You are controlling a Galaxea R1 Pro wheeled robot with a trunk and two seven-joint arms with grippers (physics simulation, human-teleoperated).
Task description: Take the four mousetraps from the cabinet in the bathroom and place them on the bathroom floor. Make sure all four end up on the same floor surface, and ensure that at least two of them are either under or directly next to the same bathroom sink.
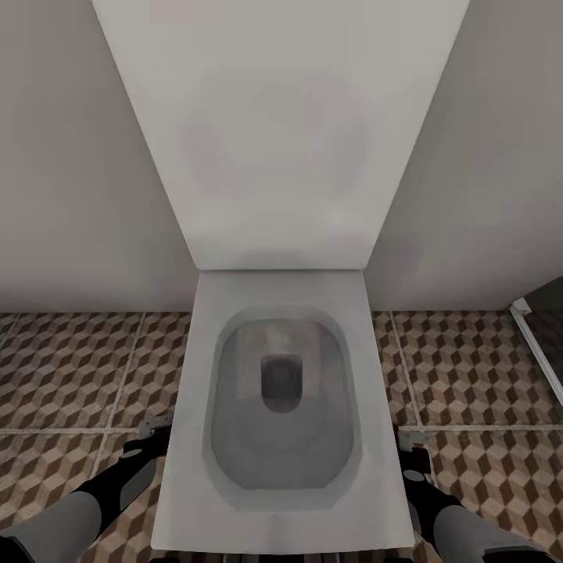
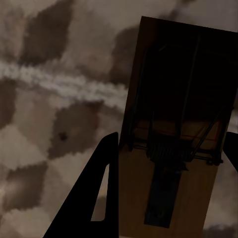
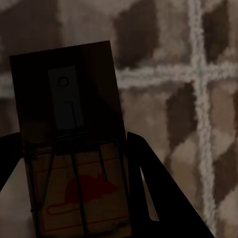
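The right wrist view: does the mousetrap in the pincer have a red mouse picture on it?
Yes, the mousetrap between the right pincer's dark fingers bears a red mouse drawing on its wooden plate.

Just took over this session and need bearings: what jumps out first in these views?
A white toilet with its lid up sits dead centre ahead, on the cube-patterned bathroom floor, with an arm on either side. Each hand carries a mousetrap: the left hand holds one above the tiles, and the right hand holds another with a red mouse mark.

Matt wooden mousetraps (image 2: 171, 163), dark metal wires.
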